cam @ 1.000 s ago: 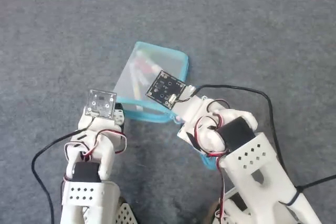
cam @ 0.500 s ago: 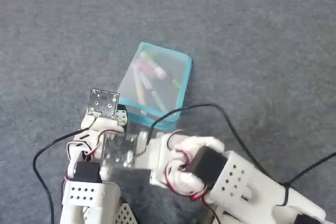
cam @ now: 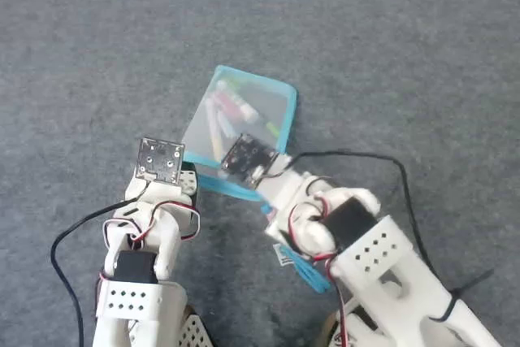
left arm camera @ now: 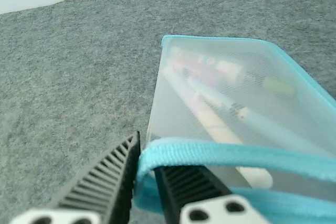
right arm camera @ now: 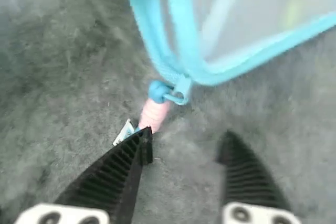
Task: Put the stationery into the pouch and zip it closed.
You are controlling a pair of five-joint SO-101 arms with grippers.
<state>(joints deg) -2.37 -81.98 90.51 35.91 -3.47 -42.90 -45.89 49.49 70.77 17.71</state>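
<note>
Grey carpet (cam: 406, 62): pouch (left arm camera: 236, 103) edge pinched in L hand (left arm camera: 147, 156), R hand (right arm camera: 187, 136) open nearby.

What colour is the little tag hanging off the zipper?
The zipper tag is pink; it shows best in the right wrist view.

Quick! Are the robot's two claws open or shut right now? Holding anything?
Left gripper: shut on the pouch, pinching its blue edge.
Right gripper: open, holding nothing, close to the pink zipper pull.

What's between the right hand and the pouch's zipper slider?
In the right wrist view, the pink pull tab hangs from the slider toward the open right hand; otherwise there is bare grey carpet between them.
</note>
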